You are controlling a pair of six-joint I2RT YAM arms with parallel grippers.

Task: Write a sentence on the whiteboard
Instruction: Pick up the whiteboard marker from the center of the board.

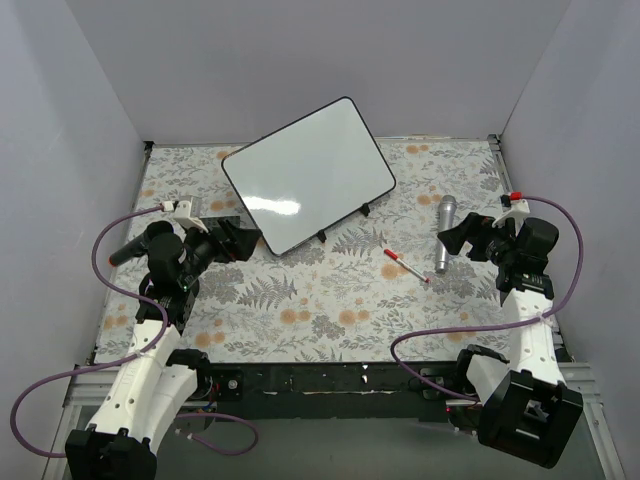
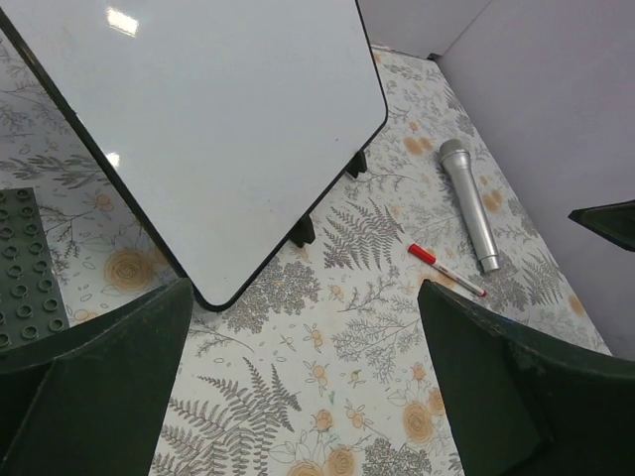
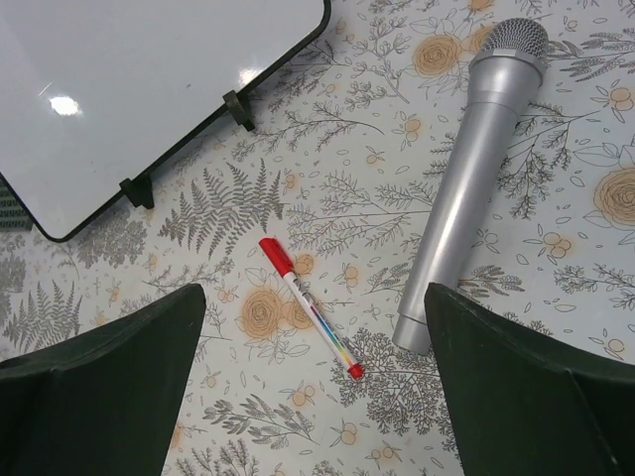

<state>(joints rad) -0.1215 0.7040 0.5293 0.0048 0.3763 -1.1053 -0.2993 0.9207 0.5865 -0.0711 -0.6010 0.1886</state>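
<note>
1. Top external view: the whiteboard point(image 1: 305, 175) sits at the back centre of a floral-patterned table point(image 1: 330, 310), propped on small black feet, its glossy face plain white.
2. The left gripper point(image 1: 238, 240) hovers just beside the board's near left corner, its claw released and spread wide around nothing.
3. The right gripper point(image 1: 458, 240) is also released and empty, close to a silver microphone point(image 1: 447, 215).
4. A red-capped marker point(image 1: 405, 267) lies flat between the board and the microphone, touching neither.
5. Left wrist view: a green studded plate point(image 2: 25, 268) lies beside the board.
</note>
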